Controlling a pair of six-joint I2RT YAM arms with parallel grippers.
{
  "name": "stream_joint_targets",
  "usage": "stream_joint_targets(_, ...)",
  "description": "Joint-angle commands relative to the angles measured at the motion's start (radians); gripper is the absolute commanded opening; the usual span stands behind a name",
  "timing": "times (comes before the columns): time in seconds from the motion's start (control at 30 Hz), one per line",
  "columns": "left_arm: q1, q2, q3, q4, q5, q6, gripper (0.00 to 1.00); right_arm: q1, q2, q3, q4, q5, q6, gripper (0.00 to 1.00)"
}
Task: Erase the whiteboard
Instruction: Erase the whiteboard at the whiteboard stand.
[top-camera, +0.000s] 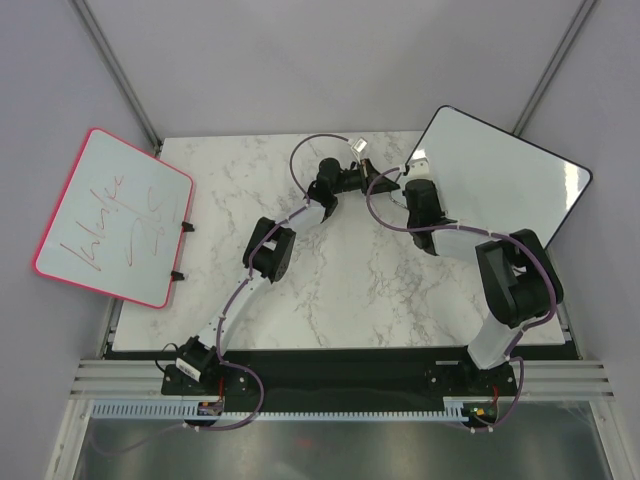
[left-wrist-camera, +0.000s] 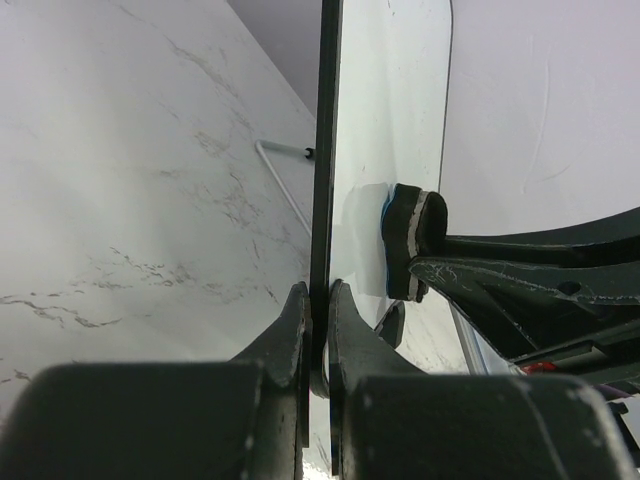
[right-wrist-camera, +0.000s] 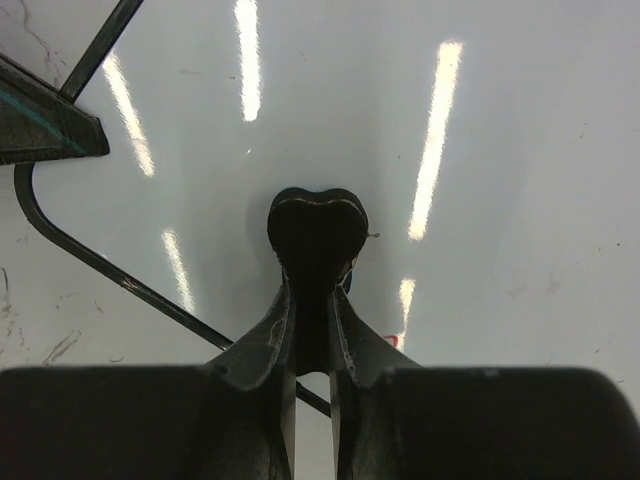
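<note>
Top external view shows, far left, a pink-framed whiteboard with red scribbles, rectangular and overhanging the left edge of the white marble-patterned table. Mid-table, the left arm reaches toward the rear and its left gripper is clamped on the near-left edge of the task's board; the left wrist view shows both fingers pinching the thin black rim, the board seen edge-on. Just to the right, the right gripper is closed narrowly on a small black block eraser with white and blue layers, its pad pressed flat against the board's face. At the rear right lies the large rounded-corner black-framed whiteboard, its glossy white face reflecting ceiling lights. Its long axis slants from the table's rear centre toward the near right, and its right end overhangs the table's right edge.
</note>
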Motion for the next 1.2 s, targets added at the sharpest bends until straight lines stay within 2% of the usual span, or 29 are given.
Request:
stream_joint_targets(0.0, -0.029, -0.004, 0.047, 0.036, -0.004, 0.006, 0.02, -0.034, -0.003, -0.021, 0.057, -0.060, -0.027, 0.00)
stream_joint_targets(0.13, -0.028, -0.004, 0.049, 0.036, -0.004, 0.006, 0.02, -0.086, -0.093, -0.123, 0.120, 0.124, -0.069, 0.00)
stream_joint_targets(0.23, -0.029, -0.002, 0.052, 0.035, -0.004, 0.006, 0.02, -0.132, -0.178, -0.211, 0.161, 0.166, -0.079, 0.00)
stream_joint_targets(0.37, -0.029, -0.003, 0.052, 0.035, -0.006, 0.007, 0.02, -0.149, -0.217, -0.248, 0.178, 0.161, -0.082, 0.00)
stream_joint_targets(0.5, -0.029, -0.002, 0.052, 0.035, -0.004, 0.007, 0.02, -0.109, -0.181, -0.202, 0.209, 0.138, -0.053, 0.00)
stream_joint_targets(0.73, -0.029, 0.000, 0.055, 0.035, -0.004, 0.006, 0.02, -0.007, 0.038, -0.006, 0.227, 0.106, 0.017, 0.00)
stream_joint_targets(0.83, -0.028, 0.001, 0.056, 0.036, -0.006, 0.003, 0.02, 0.006, 0.056, 0.010, 0.218, 0.109, 0.034, 0.00)
stream_joint_targets(0.97, -0.028, 0.004, 0.059, 0.035, -0.006, 0.003, 0.02, 0.007, 0.008, -0.050, 0.210, 0.147, 0.014, 0.00)
stream_joint_targets(1.03, -0.029, 0.004, 0.059, 0.035, -0.006, 0.001, 0.02, -0.005, -0.050, -0.114, 0.222, 0.215, -0.010, 0.00)
stream_joint_targets(1.13, -0.029, 0.004, 0.059, 0.035, -0.004, 0.003, 0.02, -0.087, -0.143, -0.177, 0.181, 0.240, 0.037, 0.00)
stream_joint_targets(1.17, -0.029, 0.003, 0.062, 0.033, -0.004, 0.003, 0.02, -0.149, -0.164, -0.205, 0.161, 0.238, 0.052, 0.00)
